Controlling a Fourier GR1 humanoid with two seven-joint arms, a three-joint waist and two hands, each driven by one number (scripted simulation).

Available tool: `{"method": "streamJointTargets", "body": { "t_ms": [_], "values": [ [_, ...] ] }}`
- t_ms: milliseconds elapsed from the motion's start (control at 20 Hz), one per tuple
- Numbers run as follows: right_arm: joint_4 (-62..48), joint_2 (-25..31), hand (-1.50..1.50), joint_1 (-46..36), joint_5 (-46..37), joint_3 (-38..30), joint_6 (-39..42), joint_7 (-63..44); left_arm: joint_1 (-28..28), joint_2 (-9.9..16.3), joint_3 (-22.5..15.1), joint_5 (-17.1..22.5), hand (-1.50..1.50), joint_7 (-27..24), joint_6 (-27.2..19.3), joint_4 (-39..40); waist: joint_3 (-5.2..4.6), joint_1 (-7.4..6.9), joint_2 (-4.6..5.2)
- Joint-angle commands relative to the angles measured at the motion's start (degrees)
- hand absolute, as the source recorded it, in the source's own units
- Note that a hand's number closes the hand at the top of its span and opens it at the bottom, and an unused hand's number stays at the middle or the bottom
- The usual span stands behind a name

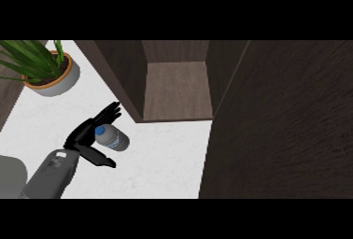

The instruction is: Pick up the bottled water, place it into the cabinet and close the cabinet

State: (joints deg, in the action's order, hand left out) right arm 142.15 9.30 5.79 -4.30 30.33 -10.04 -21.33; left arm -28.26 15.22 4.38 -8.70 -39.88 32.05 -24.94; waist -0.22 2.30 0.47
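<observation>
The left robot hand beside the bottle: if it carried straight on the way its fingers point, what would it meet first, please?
The left robot hand points up-right, so it would probably meet the cabinet at its left side wall, near the front corner, though depth is unclear. The bottled water lies beside the palm, not ahead.

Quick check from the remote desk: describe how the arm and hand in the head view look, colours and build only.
One arm shows, entering from the lower left edge: a rounded grey forearm with a smooth shell and a small white patch near the wrist. It ends in a black left hand with slim fingers and a separate black thumb. No cables, sleeves or readable markings are visible. The right arm and hand are out of view.
</observation>
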Motion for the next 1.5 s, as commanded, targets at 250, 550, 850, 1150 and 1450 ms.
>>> {"method": "streamJointTargets", "body": {
  "t_ms": [250, 550, 850, 1150, 1450],
  "values": [
    [3.81, 1.13, -1.5, 0.5, -4.42, 1.97, -1.39, -1.56, -3.66, -1.48, 1.04, 0.88, -1.5, -9.79, 4.19, 7.4, -0.04, 0.17, 0.05],
    [4.88, 3.51, -1.5, 0.64, -2.41, 0.94, -0.93, -1.32, -3.88, -2.89, -0.29, 0.91, 1.5, -10.73, 7.34, 8.41, 0.0, 0.18, -0.02],
    [2.36, 2.35, -1.5, -1.85, -1.94, -0.03, -2.62, -0.93, -3.14, -4.0, -6.7, -5.17, 1.5, -19.03, 0.62, 2.14, 0.0, -0.53, -0.18],
    [3.77, 3.54, -1.5, 1.11, -2.72, 0.73, -3.75, -1.15, 3.27, -7.68, 2.24, 0.96, 1.5, -17.56, -23.85, 1.75, 0.13, -1.89, -0.84],
    [2.98, 4.24, -1.5, 0.6, -3.37, 1.36, -3.83, -0.5, 3.8, -14.63, 5.64, 4.2, 1.5, -19.15, -34.36, -3.3, 0.19, -2.06, -0.68]
  ]
}}
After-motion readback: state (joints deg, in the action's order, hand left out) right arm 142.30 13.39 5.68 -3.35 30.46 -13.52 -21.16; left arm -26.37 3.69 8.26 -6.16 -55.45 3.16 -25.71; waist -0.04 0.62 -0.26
